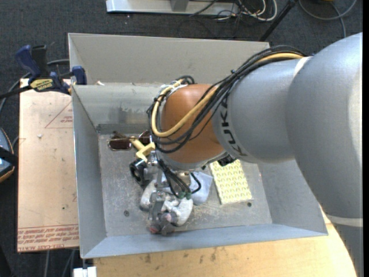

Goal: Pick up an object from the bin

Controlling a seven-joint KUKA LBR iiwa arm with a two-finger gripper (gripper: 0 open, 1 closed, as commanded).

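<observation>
Black letters "KU" stand on the grey arm (271,108).

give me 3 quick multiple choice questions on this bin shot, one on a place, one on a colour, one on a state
1. Where does the cream mat lie?
a) in the far left corner
b) on the right part of the bin floor
c) outside, on the cardboard

2. What colour is the wrist cover on the arm?
a) blue
b) green
c) orange-brown

3. How does the cream mat sit?
a) flat
b) on edge
c) rolled up

Answers:
1 b: it rests on the floor's right part, beside the arm.
2 c: the rounded cover under the cables is orange-brown.
3 a: its whole patterned face points up.
</observation>
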